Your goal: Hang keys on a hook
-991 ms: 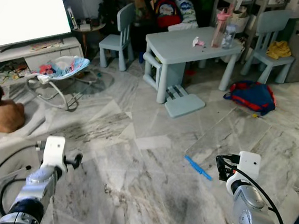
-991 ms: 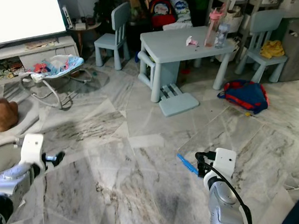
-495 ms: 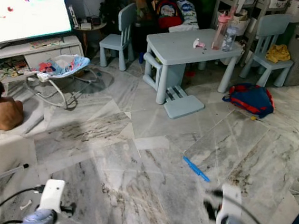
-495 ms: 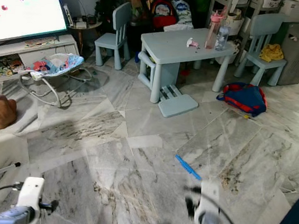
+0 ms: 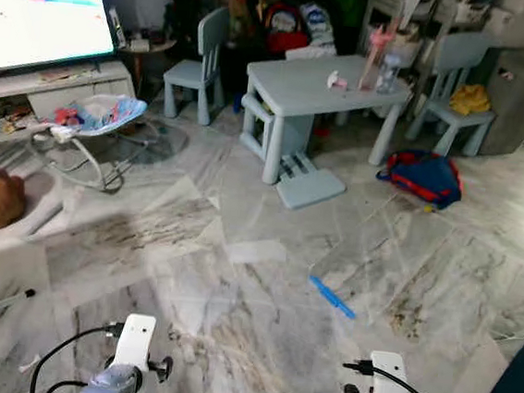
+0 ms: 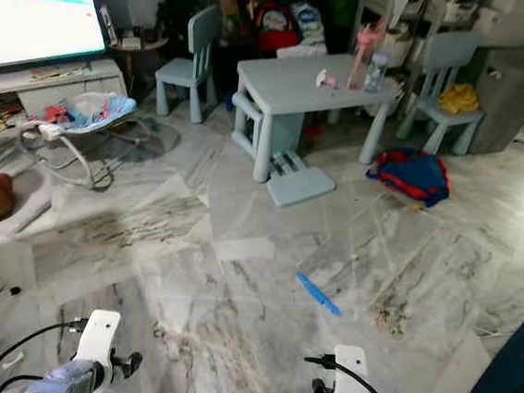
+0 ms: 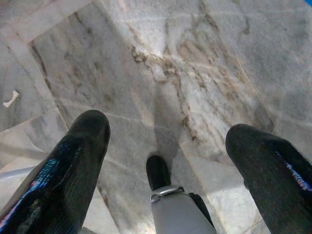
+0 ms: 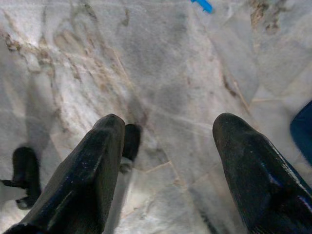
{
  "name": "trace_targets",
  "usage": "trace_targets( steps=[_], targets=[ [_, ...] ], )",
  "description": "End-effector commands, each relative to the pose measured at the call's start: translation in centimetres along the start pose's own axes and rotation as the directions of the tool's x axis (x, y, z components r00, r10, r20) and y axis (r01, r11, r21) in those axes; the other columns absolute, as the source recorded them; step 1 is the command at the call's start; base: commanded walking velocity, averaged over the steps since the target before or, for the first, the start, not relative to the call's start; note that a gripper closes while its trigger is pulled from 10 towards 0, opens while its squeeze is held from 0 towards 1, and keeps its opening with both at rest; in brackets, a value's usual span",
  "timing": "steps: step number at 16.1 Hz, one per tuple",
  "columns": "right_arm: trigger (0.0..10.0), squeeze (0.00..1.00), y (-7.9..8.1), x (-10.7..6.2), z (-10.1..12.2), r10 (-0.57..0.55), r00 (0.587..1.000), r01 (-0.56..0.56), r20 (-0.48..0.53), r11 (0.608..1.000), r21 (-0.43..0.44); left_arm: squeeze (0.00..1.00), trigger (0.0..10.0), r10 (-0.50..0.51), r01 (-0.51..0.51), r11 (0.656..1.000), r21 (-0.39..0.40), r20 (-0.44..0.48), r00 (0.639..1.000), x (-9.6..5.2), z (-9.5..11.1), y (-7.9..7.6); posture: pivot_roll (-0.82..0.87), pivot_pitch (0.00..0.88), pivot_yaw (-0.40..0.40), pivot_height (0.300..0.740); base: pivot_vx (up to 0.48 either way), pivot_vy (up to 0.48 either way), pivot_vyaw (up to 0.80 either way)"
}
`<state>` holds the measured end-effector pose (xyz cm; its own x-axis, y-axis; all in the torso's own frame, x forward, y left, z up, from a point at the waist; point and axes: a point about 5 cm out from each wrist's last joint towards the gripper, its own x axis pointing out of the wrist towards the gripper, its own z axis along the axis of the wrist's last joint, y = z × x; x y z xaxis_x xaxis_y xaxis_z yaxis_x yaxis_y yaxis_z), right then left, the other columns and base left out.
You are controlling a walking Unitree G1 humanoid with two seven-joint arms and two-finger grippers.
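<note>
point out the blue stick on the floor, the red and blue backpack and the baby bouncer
blue stick [image 5: 331, 297], left eye view, its middle
red and blue backpack [image 5: 422, 175], left eye view, its top
baby bouncer [image 5: 98, 112], left eye view, its seat

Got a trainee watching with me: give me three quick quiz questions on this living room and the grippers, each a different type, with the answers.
1. True or false: the left gripper holds keys.
2. What lies on the marble floor between the robot and the small table? A) blue stick B) red ball C) book
3. Fill in: the backpack on the floor is red and ____.

Key: 1 false, its fingers are open over bare floor, as are the right gripper's; 2 A, the blue stick; 3 blue.
</note>
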<state>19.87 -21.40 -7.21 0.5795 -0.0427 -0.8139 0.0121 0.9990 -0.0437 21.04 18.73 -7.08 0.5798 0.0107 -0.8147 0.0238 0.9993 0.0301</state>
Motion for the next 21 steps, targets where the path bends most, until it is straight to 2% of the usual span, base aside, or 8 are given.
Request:
trace_targets(
  steps=[1,5,12,21],
  targets=[
    [10.0,0.00,-0.4,-0.1,-0.4,-0.004,1.000,0.003,-0.011,1.000,-0.013,0.00,10.0,0.008,-0.008,1.000,0.017,-0.022,1.000,-0.1,-0.5,0.2,-0.05,0.000,-0.016,0.740,0.000,0.000,0.00],
    [10.0,0.00,-1.3,-0.4,-1.2,-0.011,0.999,0.009,-0.033,0.998,-0.058,0.00,10.0,-0.001,0.002,0.999,0.034,-0.019,1.000,-0.1,-0.5,0.1,-0.05,0.000,-0.018,0.740,0.000,0.000,0.00],
    [10.0,0.00,-0.9,-0.3,-1.0,0.011,1.000,-0.013,-0.027,0.995,-0.098,0.00,10.0,0.003,-0.002,1.000,0.021,-0.029,1.000,-0.1,-0.6,0.2,-0.04,0.000,-0.013,0.740,0.000,0.000,0.00],
    [10.0,0.00,-0.3,-0.1,-0.5,0.023,0.999,-0.026,-0.024,0.991,-0.133,0.00,10.0,-0.016,0.017,0.998,0.059,-0.021,1.000,-0.1,-0.1,0.5,-0.04,0.000,-0.003,0.740,0.000,0.000,0.00]
  ],
)
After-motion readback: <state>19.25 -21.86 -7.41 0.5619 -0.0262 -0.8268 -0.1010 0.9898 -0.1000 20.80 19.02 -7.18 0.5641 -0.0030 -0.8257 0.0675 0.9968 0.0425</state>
